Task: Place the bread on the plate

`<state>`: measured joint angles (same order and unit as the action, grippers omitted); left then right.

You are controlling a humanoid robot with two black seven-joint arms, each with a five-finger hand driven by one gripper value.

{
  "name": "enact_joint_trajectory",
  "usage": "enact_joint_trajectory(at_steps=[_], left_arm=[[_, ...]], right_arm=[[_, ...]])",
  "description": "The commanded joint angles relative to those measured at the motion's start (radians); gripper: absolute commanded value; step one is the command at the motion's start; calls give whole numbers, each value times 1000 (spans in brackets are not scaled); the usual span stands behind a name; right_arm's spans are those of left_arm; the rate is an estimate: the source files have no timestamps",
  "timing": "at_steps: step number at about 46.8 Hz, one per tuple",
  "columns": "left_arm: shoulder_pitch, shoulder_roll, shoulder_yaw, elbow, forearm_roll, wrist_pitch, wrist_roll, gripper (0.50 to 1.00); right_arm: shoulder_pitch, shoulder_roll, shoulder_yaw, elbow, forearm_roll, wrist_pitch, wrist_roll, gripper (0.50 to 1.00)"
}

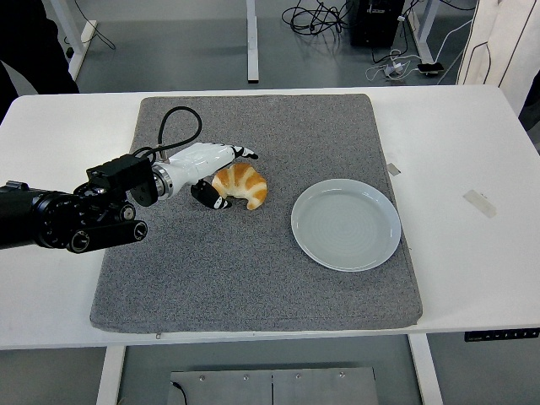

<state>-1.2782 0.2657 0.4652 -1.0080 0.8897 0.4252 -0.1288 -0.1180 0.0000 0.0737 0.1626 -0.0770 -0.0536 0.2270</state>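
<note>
The bread is a golden croissant [245, 186] lying on the grey mat [253, 278], left of centre. A pale blue-white plate [346, 224] sits on the mat to the croissant's right and holds nothing. My left hand [228, 176], white with black fingertips, reaches in from the left and is open at the croissant's left end. Its fingers [245, 153] stretch over the croissant's top edge and its thumb [213, 200] lies below its left tip. I cannot tell whether they touch the croissant. The right arm is out of view.
The mat covers the middle of the white table [472, 270]. Two small strips of tape [478, 202] lie on the table right of the mat. A person's white garment [506, 42] shows at the top right, with cables on the floor behind.
</note>
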Motion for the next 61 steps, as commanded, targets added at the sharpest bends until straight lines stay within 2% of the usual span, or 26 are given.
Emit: enact_joint_trajectory(at_steps=[1, 9, 17, 21, 24, 33, 39, 42, 52, 61], left_arm=[[0, -9, -2, 0, 0, 0, 0, 901], [3, -17, 0, 17, -2, -2, 0, 886], [19, -33, 3, 49, -2, -11, 0, 786], [26, -39, 4, 49, 0, -16, -2, 692], [33, -43, 3, 52, -1, -23, -3, 649], [45, -65, 0, 83, -2, -34, -3, 634], [34, -56, -23, 83, -6, -39, -6, 536], [28, -52, -34, 83, -6, -42, -8, 502], [-16, -37, -68, 82, -15, -59, -8, 500], [-101, -6, -79, 68, -12, -88, -8, 500]], right_arm=[[0, 0, 0, 0, 0, 0, 0, 1000], [0, 0, 0, 0, 0, 1, 0, 1000], [0, 0, 0, 0, 0, 0, 0, 1000], [0, 0, 0, 0, 0, 0, 0, 1000], [0, 0, 0, 0, 0, 0, 0, 1000], [0, 0, 0, 0, 0, 0, 0, 1000], [0, 0, 0, 0, 0, 1, 0, 1000], [0, 0, 0, 0, 0, 0, 0, 1000], [0, 0, 0, 0, 0, 0, 0, 1000], [0, 0, 0, 0, 0, 0, 0, 1000]])
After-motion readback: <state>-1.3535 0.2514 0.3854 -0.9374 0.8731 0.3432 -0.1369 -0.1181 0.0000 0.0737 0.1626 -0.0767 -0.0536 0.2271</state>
